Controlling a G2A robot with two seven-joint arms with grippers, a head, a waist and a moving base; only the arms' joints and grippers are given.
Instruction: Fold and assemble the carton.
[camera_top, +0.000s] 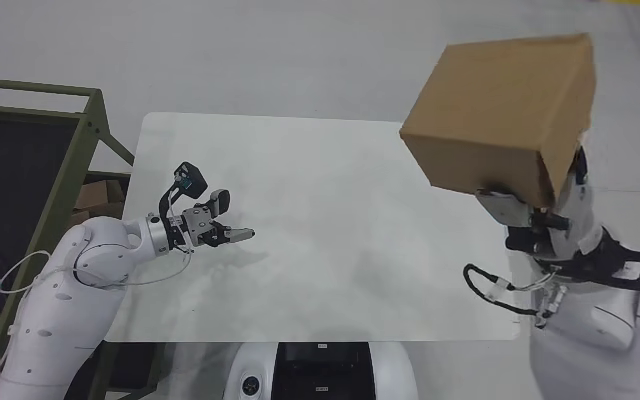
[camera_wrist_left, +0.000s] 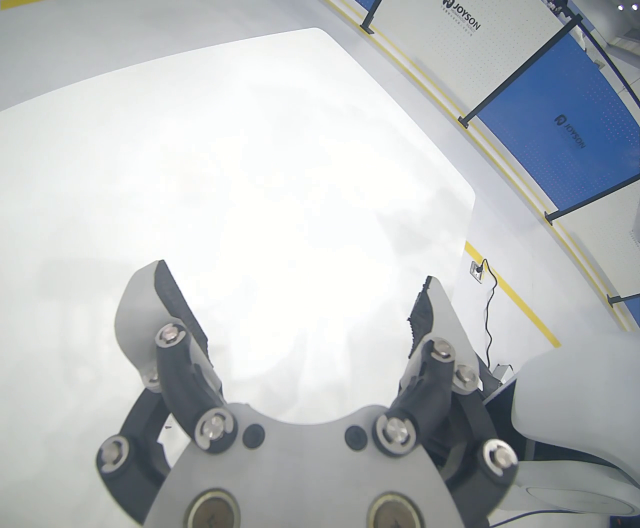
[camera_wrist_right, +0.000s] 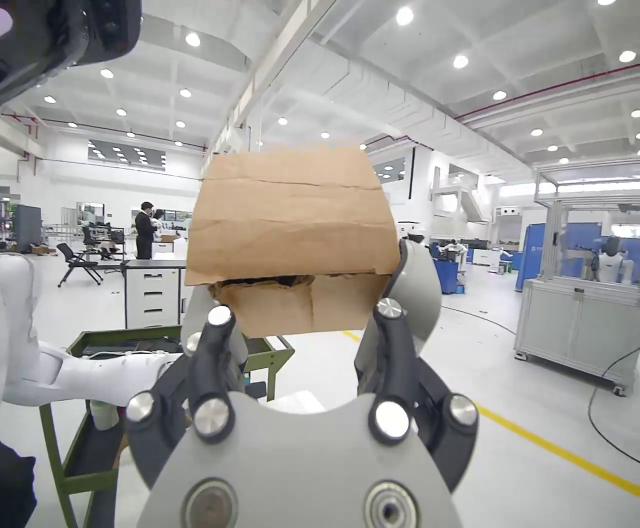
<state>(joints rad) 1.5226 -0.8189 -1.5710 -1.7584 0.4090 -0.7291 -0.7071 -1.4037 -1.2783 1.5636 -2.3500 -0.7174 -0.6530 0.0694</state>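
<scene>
Cardboard carton looks light but easily creased, clamped at its lower flaps by the right gripper, probably best held along stiff edges; left gripper gapes empty.

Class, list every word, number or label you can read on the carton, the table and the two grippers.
On the carton: none, plain brown card.
On the table: none.
On the left gripper and the right gripper: none.
</scene>
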